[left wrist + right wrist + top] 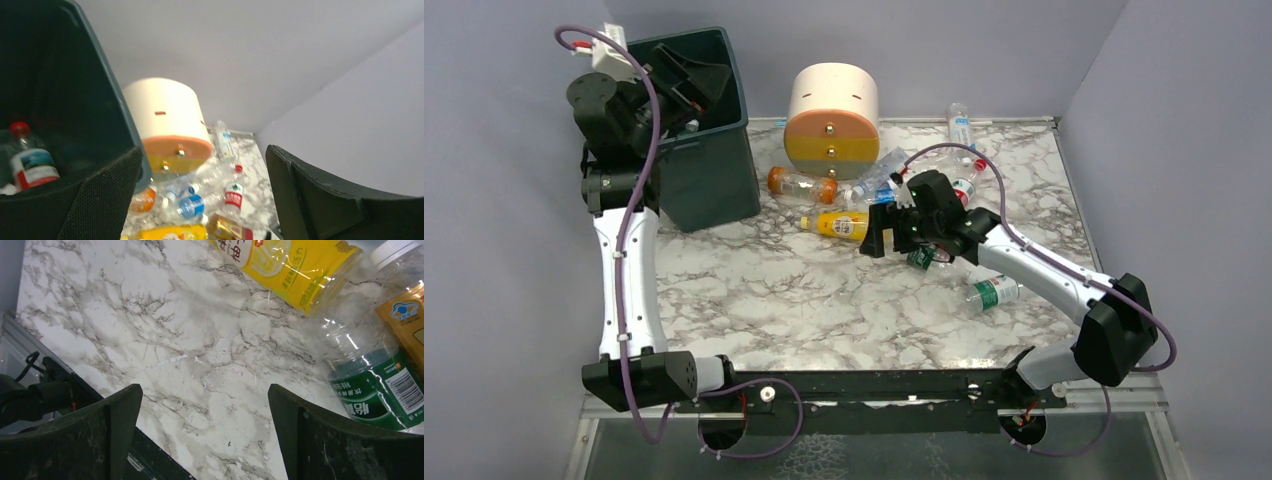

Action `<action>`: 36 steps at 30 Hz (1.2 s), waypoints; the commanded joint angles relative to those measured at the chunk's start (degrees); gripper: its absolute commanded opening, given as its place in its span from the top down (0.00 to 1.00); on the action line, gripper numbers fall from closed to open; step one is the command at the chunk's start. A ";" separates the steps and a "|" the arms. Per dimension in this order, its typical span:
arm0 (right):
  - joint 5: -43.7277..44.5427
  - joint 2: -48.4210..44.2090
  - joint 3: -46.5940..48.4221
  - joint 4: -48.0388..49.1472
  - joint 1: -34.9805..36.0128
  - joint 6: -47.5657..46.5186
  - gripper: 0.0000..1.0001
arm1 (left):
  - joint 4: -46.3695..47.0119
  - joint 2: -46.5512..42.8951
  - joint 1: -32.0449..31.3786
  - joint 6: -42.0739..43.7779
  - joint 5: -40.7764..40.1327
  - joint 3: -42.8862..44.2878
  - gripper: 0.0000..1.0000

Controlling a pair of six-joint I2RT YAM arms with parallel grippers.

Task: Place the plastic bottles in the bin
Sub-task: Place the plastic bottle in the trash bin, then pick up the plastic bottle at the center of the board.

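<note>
The dark green-grey bin [714,160] stands at the back left. My left gripper [686,85] is open and empty above the bin's rim; its wrist view [202,200] shows the bin wall [95,95] and a clear red-capped bottle [31,165] inside. My right gripper [879,238] is open and empty low over the marble [205,425], just left of a green-labelled bottle [375,385] and below a yellow bottle [285,265]. The yellow bottle [836,224], an orange bottle [802,185] and several clear bottles [879,175] lie on the table.
A round cream, orange and yellow drawer unit [831,120] stands behind the bottle pile. One green-labelled bottle [996,291] lies alone at the right, one clear bottle [961,125] by the back wall. The black rail [45,390] marks the table's near edge.
</note>
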 commanded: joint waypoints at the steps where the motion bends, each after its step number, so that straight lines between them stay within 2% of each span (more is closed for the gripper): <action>1: 4.26 3.18 2.63 4.59 0.31 -3.62 0.00 | -2.74 -3.71 -6.04 0.57 -2.78 -4.89 0.01; 7: 7.08 8.29 5.76 6.74 0.31 -8.64 0.01 | -3.67 -7.73 -13.96 1.05 -6.67 -12.13 0.01; 13: 10.30 13.68 8.30 10.63 0.31 -15.06 0.03 | -3.95 -11.53 -17.32 2.10 -7.26 -20.80 0.01; 24: 14.95 25.19 14.00 13.51 0.31 -23.43 0.06 | -4.41 -14.91 -18.08 4.53 -5.35 -32.07 0.01; 36: 15.51 32.07 17.18 13.69 0.31 -27.92 0.06 | -3.97 -17.08 -18.10 6.52 -4.61 -40.67 0.01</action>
